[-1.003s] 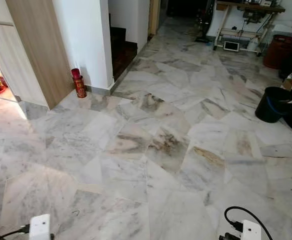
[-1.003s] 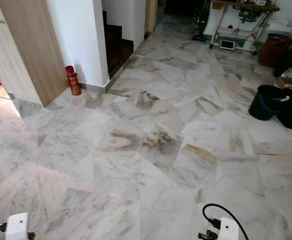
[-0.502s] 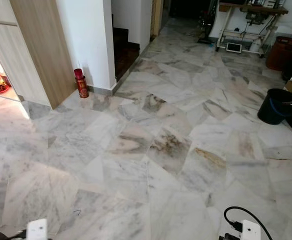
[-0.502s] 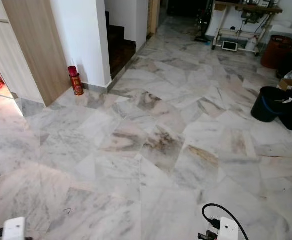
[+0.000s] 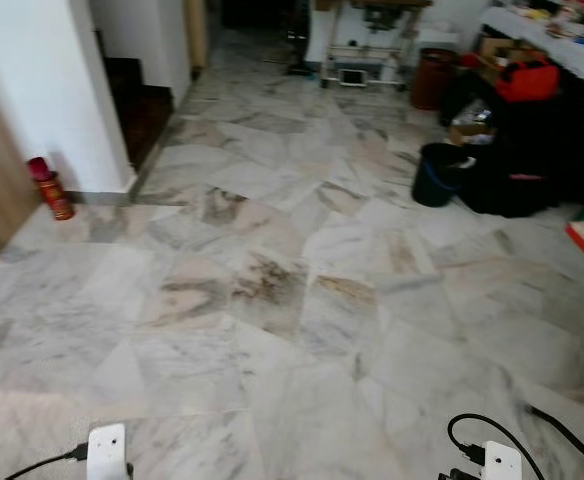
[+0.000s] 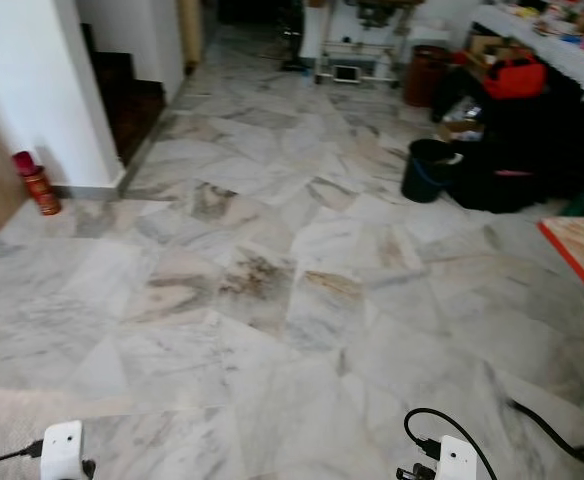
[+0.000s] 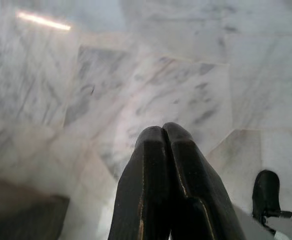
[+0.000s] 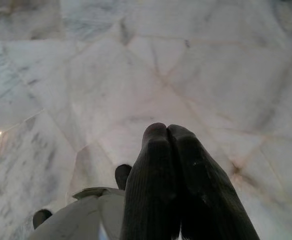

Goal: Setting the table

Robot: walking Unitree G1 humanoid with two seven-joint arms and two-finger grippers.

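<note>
Along the floor's right edge a red-rimmed table (image 6: 582,255) corner pokes in, likely the one to set, though no tableware can be made out. Both arms hang idle for walking: left gripper (image 7: 162,131) and right gripper (image 8: 167,130) pressed closed, empty, over the marble floor (image 5: 272,300), well apart from the bucket (image 5: 434,174).

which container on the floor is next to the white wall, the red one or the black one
The red canister: it stands at the foot of the white wall on the robot's left. The black bucket sits across the floor on the right, beside dark bags.
</note>
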